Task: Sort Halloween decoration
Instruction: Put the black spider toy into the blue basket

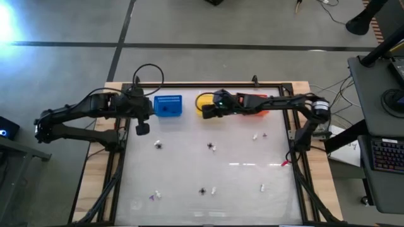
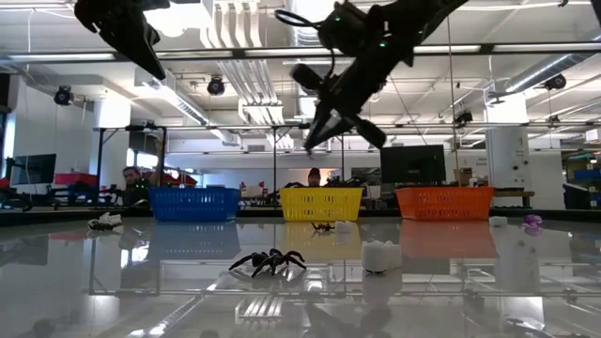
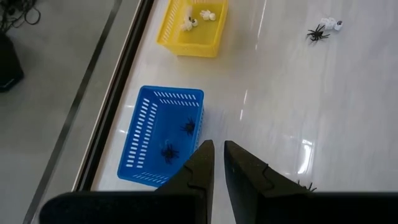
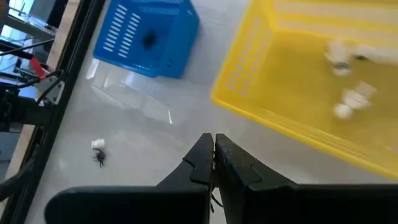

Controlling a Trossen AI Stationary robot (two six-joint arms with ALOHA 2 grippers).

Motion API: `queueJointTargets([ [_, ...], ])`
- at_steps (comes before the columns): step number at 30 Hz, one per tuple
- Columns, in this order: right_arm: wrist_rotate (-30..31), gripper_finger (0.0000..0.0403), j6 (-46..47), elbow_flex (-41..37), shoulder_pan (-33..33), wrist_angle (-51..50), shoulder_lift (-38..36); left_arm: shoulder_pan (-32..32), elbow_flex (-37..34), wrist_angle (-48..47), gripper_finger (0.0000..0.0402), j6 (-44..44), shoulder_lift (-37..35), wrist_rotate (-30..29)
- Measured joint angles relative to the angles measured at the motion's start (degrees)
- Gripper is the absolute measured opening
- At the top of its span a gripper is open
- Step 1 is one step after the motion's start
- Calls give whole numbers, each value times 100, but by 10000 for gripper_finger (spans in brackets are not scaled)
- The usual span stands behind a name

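Observation:
The Halloween decoration lies scattered on the glossy white table: black spiders (image 1: 210, 146) (image 2: 268, 261), whitish pieces (image 1: 255, 135) (image 2: 380, 255) and a purple piece (image 2: 532, 222). At the far edge stand a blue basket (image 1: 167, 105) holding spiders (image 3: 169, 151), a yellow basket (image 4: 298, 93) holding whitish pieces (image 4: 348, 99), and an orange basket (image 2: 443, 202). My right gripper (image 1: 203, 113) (image 4: 213, 138) hangs shut above the table at the yellow basket's near side, slanting down; it holds a black spider. My left gripper (image 1: 142, 128) (image 3: 219, 146) waits high beside the blue basket, shut to a narrow slit, holding nothing.
A dark frame (image 1: 297, 145) runs around the table. My right arm (image 1: 278, 101) reaches across over the orange basket. A spider (image 3: 317, 34) and a whitish piece (image 3: 333, 25) lie together mid-table. Behind the table is a room with desks and a person (image 2: 315, 176).

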Motion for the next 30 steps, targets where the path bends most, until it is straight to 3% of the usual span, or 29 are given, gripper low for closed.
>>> queueJointTargets([
  [10,-47,8,-548,1581,11,12,1114,0,0,-167,20,-82,-212,0],
  [19,-204,8,-772,2489,-78,-9,1941,-2,0,-196,20,-146,-328,0],
  [30,-615,9,-1497,3177,-84,-634,2210,0,0,-302,20,-155,-373,0],
])
